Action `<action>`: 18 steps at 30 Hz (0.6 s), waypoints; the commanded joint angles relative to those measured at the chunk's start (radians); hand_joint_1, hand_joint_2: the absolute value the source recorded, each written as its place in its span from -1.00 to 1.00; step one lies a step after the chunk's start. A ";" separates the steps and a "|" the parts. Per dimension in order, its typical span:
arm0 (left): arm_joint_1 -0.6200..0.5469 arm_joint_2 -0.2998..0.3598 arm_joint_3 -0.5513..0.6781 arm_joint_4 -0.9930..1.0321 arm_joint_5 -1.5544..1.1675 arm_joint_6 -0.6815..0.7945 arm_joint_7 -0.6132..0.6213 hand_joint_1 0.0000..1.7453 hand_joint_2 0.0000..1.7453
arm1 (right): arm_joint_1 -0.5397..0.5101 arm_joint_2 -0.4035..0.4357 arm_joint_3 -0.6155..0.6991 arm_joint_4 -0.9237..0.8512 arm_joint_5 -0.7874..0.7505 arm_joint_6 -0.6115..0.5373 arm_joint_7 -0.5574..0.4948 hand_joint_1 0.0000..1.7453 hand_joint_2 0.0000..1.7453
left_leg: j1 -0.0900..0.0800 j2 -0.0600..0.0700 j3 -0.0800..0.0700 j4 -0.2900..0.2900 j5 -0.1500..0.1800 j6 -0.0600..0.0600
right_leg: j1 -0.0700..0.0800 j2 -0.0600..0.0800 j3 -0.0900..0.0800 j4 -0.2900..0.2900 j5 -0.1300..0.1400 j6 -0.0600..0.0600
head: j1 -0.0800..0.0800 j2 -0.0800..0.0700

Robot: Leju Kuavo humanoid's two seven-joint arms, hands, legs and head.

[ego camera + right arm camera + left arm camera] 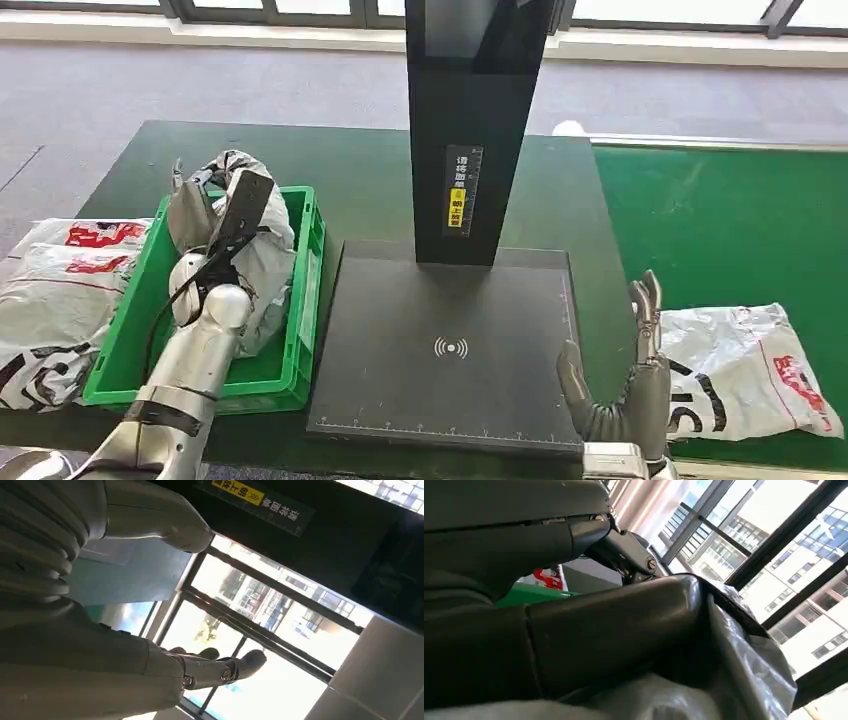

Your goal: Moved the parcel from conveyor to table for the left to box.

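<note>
Left hand grips a crumpled grey plastic parcel over the green plastic crate at the desk's left edge, for boxing; right hand, fingers spread, holds nothing.

I'm looking at a parcel-sorting station in a big glass-walled hall. A green conveyor belt runs off the table's right edge, a black scanning plate with a labelled post sits mid-table, a green crate stands to its left, and bagged parcels pile up past the left edge.
</note>
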 commanded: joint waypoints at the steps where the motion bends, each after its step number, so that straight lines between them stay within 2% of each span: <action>1: -0.011 0.000 -0.005 0.025 -0.004 0.001 0.008 -1.00 -1.00 | -0.017 0.024 -0.077 0.022 -0.001 0.004 0.006 -1.00 1.00 | 0.001 0.000 0.001 -0.001 0.001 0.000 | 0.001 -0.001 0.001 -0.002 0.001 -0.001 | 0.000 0.000; 15: 0.041 -0.003 -0.013 -0.053 -0.130 0.024 0.067 -1.00 -1.00 | -0.027 0.030 -0.079 0.028 0.002 0.017 0.006 -1.00 1.00 | 0.000 0.001 0.001 -0.001 0.000 0.000 | 0.000 0.000 0.001 -0.001 0.000 -0.001 | 0.000 0.000; 18: 0.053 -0.010 -0.021 -0.068 -0.166 -0.022 0.085 -1.00 -1.00 | -0.027 0.030 -0.083 0.028 0.003 0.016 0.007 -1.00 1.00 | 0.000 0.000 0.001 -0.002 0.001 0.000 | 0.000 -0.001 0.002 -0.002 0.001 -0.001 | 0.000 0.000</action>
